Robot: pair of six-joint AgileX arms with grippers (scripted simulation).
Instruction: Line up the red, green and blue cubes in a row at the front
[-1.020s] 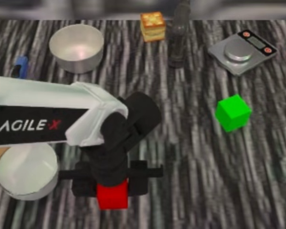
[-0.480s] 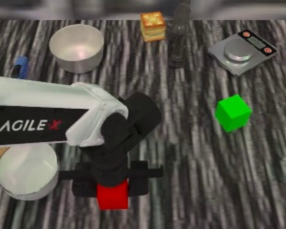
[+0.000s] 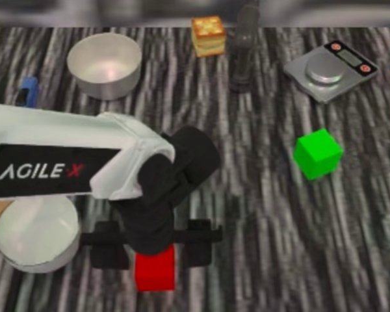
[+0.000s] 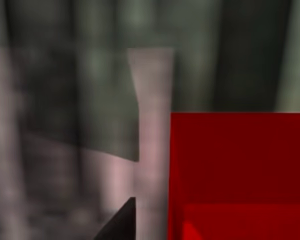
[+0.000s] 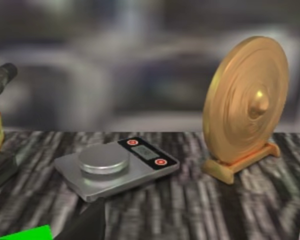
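The red cube point(image 3: 155, 272) rests on the table near the front edge, left of centre. My left gripper point(image 3: 156, 242) hangs over it, open, with one finger on each side of the cube. In the left wrist view the red cube point(image 4: 240, 175) fills one side, and a dark fingertip point(image 4: 121, 224) stands apart from it with a strip of table between. The green cube point(image 3: 318, 153) sits alone right of centre, and its corner point(image 5: 20, 234) shows beside my right gripper's fingertip point(image 5: 87, 224). My right arm is out of the top view. The blue cube is out of view.
A metal bowl point(image 3: 104, 65) stands at the back left and a white bowl point(image 3: 36, 235) at the front left. An orange patterned block point(image 3: 208, 36), a dark upright object point(image 3: 244, 49) and a kitchen scale point(image 3: 330, 68) line the back. A gold disc point(image 5: 245, 107) stands on a stand.
My left gripper's fingers have spread apart and let go of the red cube, which now sits slightly lower. The green cube has not moved.
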